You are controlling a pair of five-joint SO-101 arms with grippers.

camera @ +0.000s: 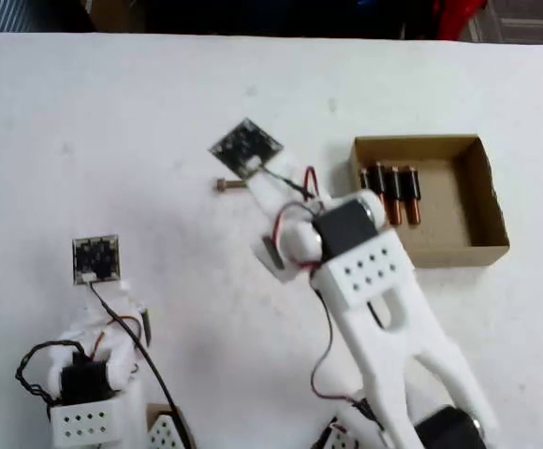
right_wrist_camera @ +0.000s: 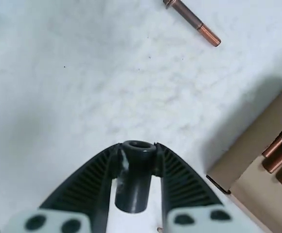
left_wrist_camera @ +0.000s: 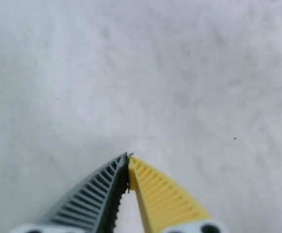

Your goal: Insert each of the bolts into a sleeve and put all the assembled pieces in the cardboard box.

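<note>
My right gripper (right_wrist_camera: 137,146) is shut on a black sleeve (right_wrist_camera: 133,182), held upright with its open bore showing at the top. A copper bolt (right_wrist_camera: 192,22) lies loose on the white table ahead of it; in the high view this bolt (camera: 227,184) pokes out beside the right arm's wrist. The cardboard box (camera: 482,220) stands to the right of that arm and holds four assembled pieces (camera: 391,194), black sleeves with copper bolt ends (right_wrist_camera: 277,155). My left gripper (left_wrist_camera: 128,159) is shut, its grey and yellow fingers meeting over bare table with nothing between them.
The left arm (camera: 84,383) rests near the table's front left corner. The right arm (camera: 374,281) stretches diagonally across the middle. The box wall (right_wrist_camera: 243,150) is close beside the right gripper. The white table (camera: 112,122) is bare at the back left.
</note>
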